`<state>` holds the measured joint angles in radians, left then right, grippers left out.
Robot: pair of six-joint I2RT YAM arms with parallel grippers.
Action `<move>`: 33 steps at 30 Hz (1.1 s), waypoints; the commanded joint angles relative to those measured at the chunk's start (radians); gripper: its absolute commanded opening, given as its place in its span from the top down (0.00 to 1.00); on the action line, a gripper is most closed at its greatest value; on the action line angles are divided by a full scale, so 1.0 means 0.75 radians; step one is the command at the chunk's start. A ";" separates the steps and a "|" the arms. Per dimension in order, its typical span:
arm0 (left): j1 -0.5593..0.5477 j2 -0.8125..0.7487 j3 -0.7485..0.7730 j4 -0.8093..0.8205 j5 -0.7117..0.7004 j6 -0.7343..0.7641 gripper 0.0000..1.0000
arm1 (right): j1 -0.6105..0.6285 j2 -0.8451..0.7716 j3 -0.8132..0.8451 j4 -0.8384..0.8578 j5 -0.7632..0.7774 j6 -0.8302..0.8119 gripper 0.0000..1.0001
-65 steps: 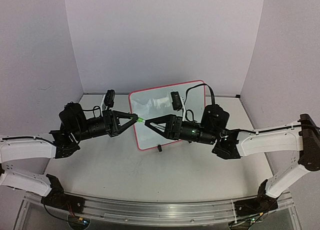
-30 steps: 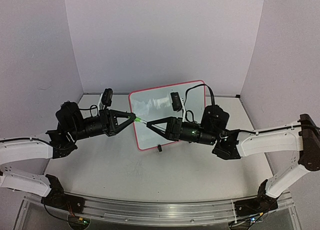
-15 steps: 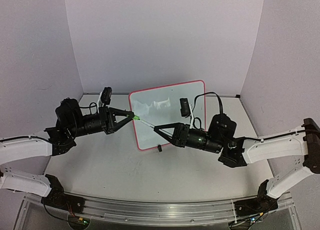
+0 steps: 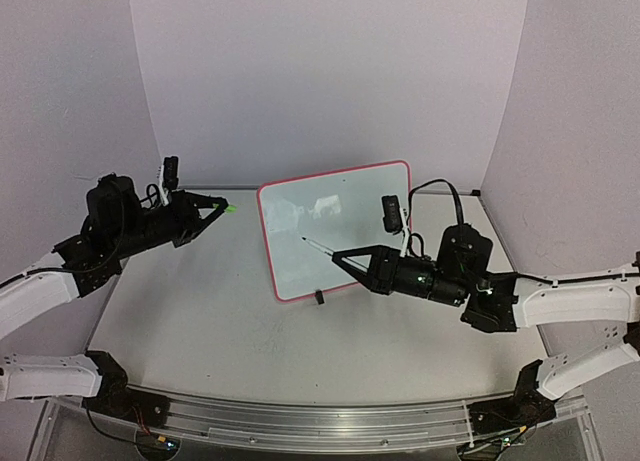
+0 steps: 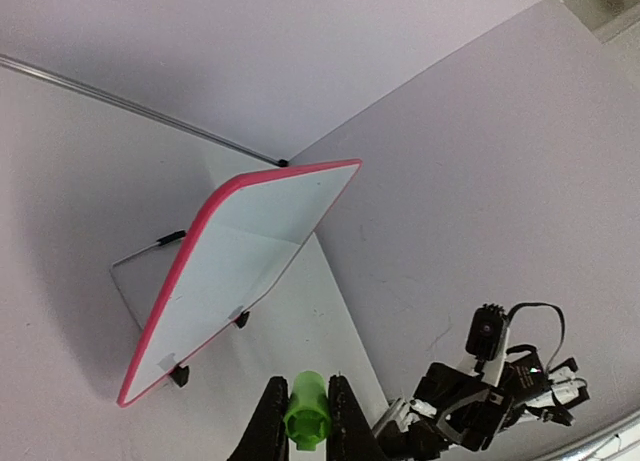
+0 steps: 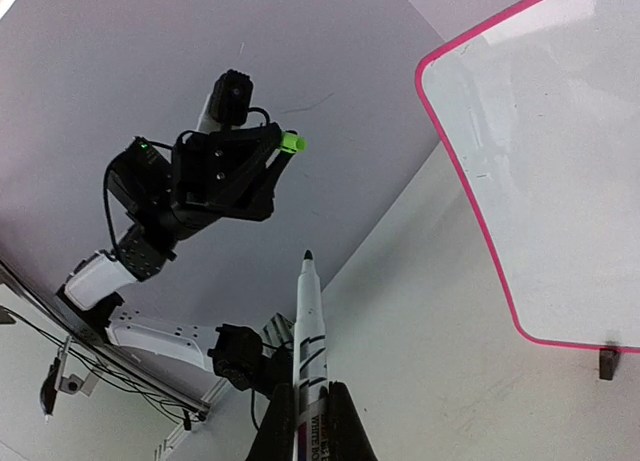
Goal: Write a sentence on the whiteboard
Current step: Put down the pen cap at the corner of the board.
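Top external view puts the left arm [image 4: 110, 231] far out at the left edge of the table [image 4: 200, 331]. Its left gripper [image 4: 217, 209] is raised and aimed toward the middle, jaws drawn narrow around a small green cap [image 4: 229, 209]. The left wrist camera agrees: the cap sits pinched between the two black fingers [image 5: 270, 426], its round end sticking out past them. Well apart from the cap, at the back centre of the table, stands the whiteboard [image 4: 340, 221], a white panel with rounded corners and a red-pink rim. It leans backward on a thin wire stand [image 5: 122, 293] and rests on black clip feet [image 5: 180, 374] along its lower edge. Its face turns toward the arms and carries pale grey reflections. In front of the board's lower half the marker [image 4: 318, 245] slants up and leftward, white-barrelled with a dark bare tip. From above the tip overlaps the board's face, yet the right wrist camera shows it well to the left of the pink rim, so it is not touching the board. The right gripper [image 4: 345, 254] is clamped on the marker's barrel, fingers close together, with printed lettering on the barrel too small to read. Behind it the right arm [image 4: 570, 306] stretches low across the table's right side toward its base at the near edge.
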<state>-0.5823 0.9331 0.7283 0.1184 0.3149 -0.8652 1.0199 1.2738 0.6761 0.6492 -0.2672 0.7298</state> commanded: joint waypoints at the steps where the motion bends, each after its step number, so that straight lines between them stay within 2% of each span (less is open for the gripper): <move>1: 0.010 -0.069 0.133 -0.700 -0.337 0.228 1.00 | 0.003 -0.091 0.138 -0.421 0.109 -0.189 1.00; 5: 0.011 0.037 0.161 -0.948 -0.497 0.281 1.00 | 0.004 -0.121 0.182 -0.616 0.222 -0.264 1.00; 8: 0.013 0.160 0.182 -0.964 -0.499 0.337 1.00 | 0.002 -0.121 0.193 -0.662 0.257 -0.303 1.00; 15: 0.127 0.520 0.340 -1.051 -0.433 0.511 1.00 | -0.067 -0.098 0.149 -0.598 0.162 -0.308 1.00; 21: 0.219 0.706 0.406 -1.093 -0.295 0.587 1.00 | -0.130 -0.089 0.105 -0.524 0.056 -0.296 1.00; 30: 0.255 0.943 0.484 -1.093 -0.220 0.659 1.00 | -0.149 -0.029 0.140 -0.453 -0.088 -0.278 1.00; 33: 0.257 0.990 0.512 -1.109 -0.225 0.672 0.96 | -0.149 -0.010 0.143 -0.449 -0.099 -0.273 1.00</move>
<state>-0.3969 1.6425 1.0413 -0.6860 0.1263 -0.4029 0.9092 1.2476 0.7506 0.2568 -0.2945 0.5209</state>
